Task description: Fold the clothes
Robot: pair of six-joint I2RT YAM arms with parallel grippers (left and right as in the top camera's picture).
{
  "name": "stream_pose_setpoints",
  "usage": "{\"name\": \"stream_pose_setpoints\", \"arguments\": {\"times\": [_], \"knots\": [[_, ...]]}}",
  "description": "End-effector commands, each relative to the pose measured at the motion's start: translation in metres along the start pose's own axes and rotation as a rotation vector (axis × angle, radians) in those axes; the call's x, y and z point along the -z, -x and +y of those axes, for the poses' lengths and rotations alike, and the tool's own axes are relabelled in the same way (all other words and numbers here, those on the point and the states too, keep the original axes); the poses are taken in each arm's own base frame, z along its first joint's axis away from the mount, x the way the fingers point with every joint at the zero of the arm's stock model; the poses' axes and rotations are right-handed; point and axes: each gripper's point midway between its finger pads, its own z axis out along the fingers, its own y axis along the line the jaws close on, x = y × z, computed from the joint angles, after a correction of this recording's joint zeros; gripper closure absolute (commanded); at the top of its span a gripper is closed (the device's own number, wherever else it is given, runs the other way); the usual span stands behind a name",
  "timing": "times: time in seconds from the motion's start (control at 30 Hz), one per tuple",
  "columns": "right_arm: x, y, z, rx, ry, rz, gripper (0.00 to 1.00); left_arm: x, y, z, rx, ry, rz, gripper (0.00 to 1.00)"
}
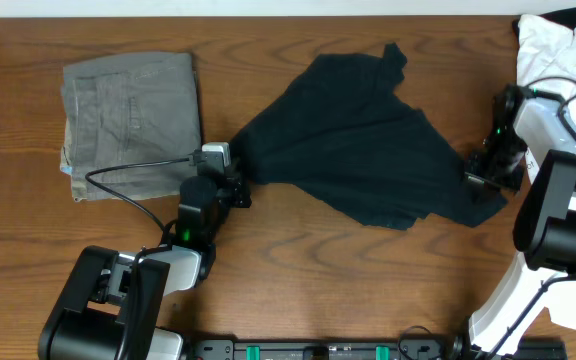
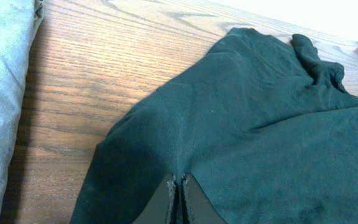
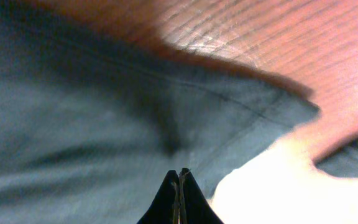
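Black T-shirt (image 1: 358,140) lies crumpled and unfolded at the centre of the counter (image 1: 298,270). Your left claw (image 2: 178,182) is pinched tight on its 9 o'clock edge, and your right claw (image 3: 180,174) is shut but empty, just over its 4 o'clock corner. No fold shows yet, so all the folding remains.

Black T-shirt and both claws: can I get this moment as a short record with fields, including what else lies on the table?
garment: black T-shirt, unfolded and wrinkled, lying on the wooden table
left claw: shut, pinching the shirt's left end
right claw: shut, empty, just over the shirt's right end
fold progress: no fold made yet
also on table: folded grey-green trousers at far left, apart from the shirt; white garment at the top right corner
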Motion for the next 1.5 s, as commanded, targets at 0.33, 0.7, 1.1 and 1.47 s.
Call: {"name": "stream_pose_setpoints", "arguments": {"times": [0.33,0.7,1.1,1.47], "knots": [[-0.033,0.061,-0.006,-0.042,0.048,-0.246,0.99,-0.003,0.003,0.0,-0.003,0.008,-0.002,0.93],[-0.032,0.155,0.007,0.046,0.049,-0.601,0.99,-0.003,0.0,0.001,-0.002,0.013,0.011,0.93],[0.074,0.225,0.036,0.103,0.188,-0.978,0.85,-0.003,0.0,0.001,-0.002,0.013,0.011,0.93],[0.195,0.111,0.041,0.138,0.41,-0.755,0.99,-0.003,0.0,0.001,-0.002,0.013,0.011,0.93]]}}
